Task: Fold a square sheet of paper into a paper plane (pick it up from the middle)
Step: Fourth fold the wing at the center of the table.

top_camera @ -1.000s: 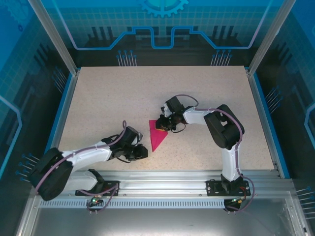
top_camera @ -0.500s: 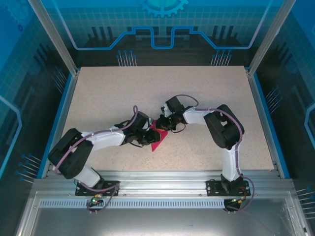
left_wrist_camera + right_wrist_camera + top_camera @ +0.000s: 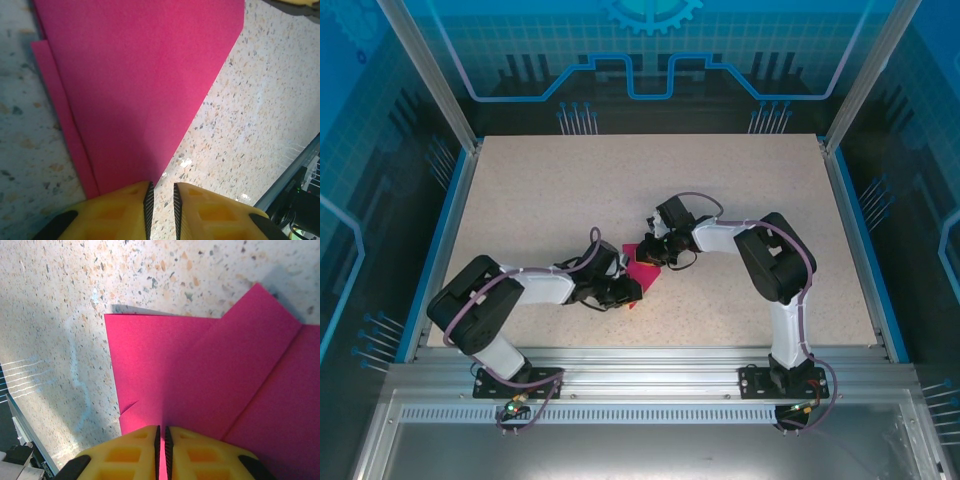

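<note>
Judging the paper (image 3: 140,75) a half-folded flat wedge, wings yet to make, we see left fingers (image 3: 120,215) and right fingers (image 3: 130,450) nearly together over its ends.

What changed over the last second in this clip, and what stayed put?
The left gripper swung in from the near left and now sits on the pointed near end of the paper, jaws almost closed. The right gripper stayed on the far part of the paper, jaws closed. The paper lies where it was.
</note>
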Available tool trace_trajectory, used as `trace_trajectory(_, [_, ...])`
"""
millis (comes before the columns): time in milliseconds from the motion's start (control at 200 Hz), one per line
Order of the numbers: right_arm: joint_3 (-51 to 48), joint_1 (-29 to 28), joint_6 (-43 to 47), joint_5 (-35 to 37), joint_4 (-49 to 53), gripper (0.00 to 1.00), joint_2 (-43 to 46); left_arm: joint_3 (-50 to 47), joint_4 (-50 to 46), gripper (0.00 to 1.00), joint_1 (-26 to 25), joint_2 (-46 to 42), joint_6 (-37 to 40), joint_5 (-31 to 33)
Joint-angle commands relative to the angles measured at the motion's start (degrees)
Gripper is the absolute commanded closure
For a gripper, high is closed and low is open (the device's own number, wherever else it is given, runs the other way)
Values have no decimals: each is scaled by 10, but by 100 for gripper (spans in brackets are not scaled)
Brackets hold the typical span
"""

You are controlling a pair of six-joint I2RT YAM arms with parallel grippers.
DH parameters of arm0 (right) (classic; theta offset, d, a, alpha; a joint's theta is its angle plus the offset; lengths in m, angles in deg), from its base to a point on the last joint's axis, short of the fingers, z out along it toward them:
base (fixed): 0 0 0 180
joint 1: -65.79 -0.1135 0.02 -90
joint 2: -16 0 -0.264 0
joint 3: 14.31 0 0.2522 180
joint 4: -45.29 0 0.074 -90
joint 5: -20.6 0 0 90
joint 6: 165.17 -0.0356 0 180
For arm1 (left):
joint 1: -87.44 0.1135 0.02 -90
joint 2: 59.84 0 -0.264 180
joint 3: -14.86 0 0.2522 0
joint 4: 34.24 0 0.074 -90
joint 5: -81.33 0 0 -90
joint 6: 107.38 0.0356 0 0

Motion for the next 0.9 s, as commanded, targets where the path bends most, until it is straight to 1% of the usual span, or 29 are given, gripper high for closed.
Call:
trace_trajectory(0, [-16, 2, 5, 50, 22, 86, -39, -54, -81, 77, -1, 13, -1, -22])
trace_trajectory(125, [-13, 2, 6, 49, 25, 86, -39, -73, -86, 78, -1, 13, -3, -25])
trace_trajectory(245, [-11, 2, 5, 48, 25, 86, -40, -93, -92, 78, -1, -3, -1, -26])
trace_trajectory(345, [-11, 2, 3, 47, 24, 86, -41, -99, -105, 78, -2, -17, 10, -38])
trace_trajectory(450, [-12, 2, 2, 47, 22, 85, -42, -100, -133, 78, -1, -42, 27, -40])
trace_trajectory(550, [-11, 0, 2, 45, 20, 85, -42, -94, -161, 78, -1, -82, 32, -18])
trace_trajectory(685, [-12, -1, 2, 46, 21, 85, -42, -61, -167, 78, 2, -133, 26, -11])
trace_trajectory(765, [-12, -2, 1, 44, 21, 85, -44, -21, -174, 76, 6, -149, 32, 0])
trace_trajectory(830, [-12, -2, 0, 45, 20, 85, -44, 17, -171, 76, 14, -136, 44, 9])
trace_trajectory(895, [-12, -3, 1, 45, 20, 85, -44, 62, -169, 77, 25, -109, 52, -6])
